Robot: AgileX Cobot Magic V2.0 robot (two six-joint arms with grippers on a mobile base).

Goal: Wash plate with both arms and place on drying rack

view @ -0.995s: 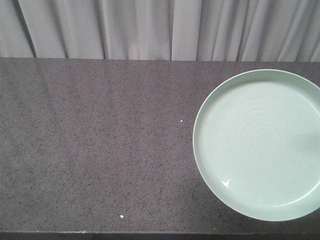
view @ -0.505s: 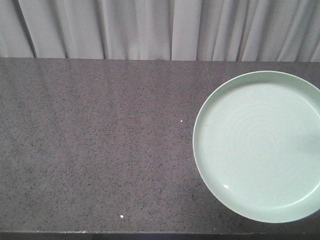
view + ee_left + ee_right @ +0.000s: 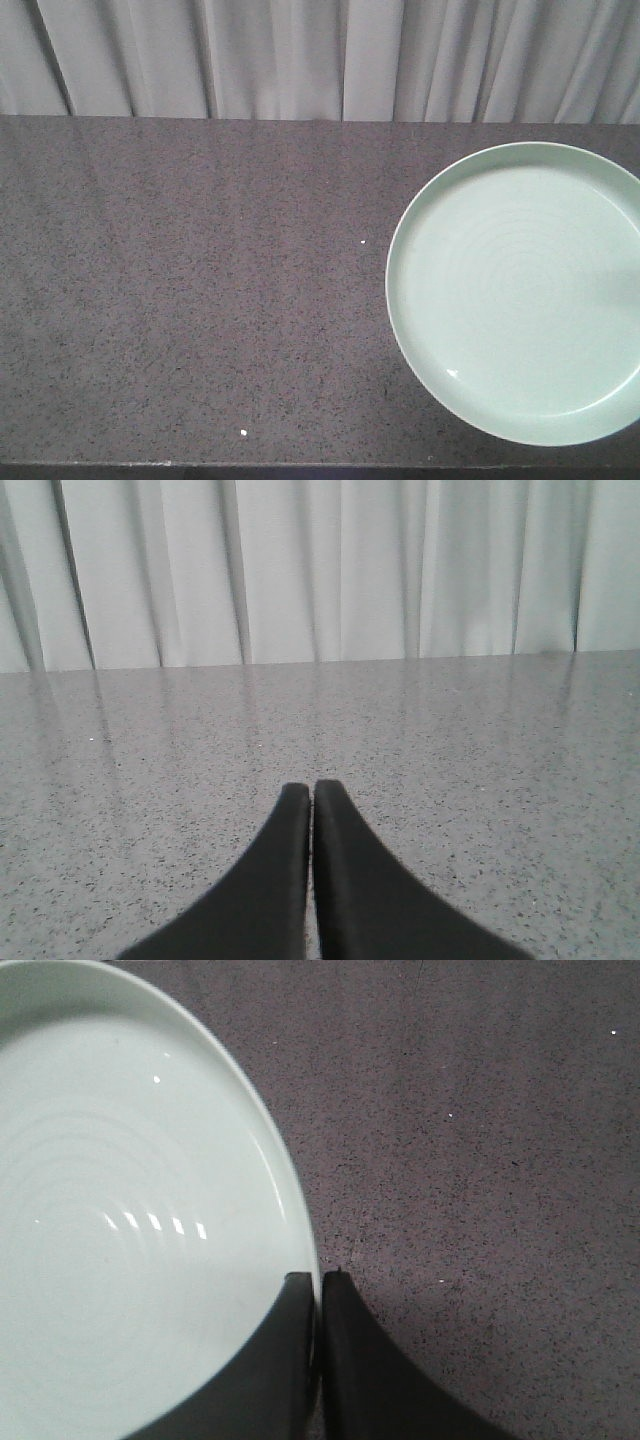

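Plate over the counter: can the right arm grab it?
Probably yes. The right gripper sits at the edge of the plate, one finger inside the rim and one outside, closed on it. Nothing on the counter is in the way.

A pale mint-green plate was held up over the right of the dark speckled countertop, its right edge cut off by the frame. One white speck sat just left of it. A pleated grey curtain hung along the far edge.
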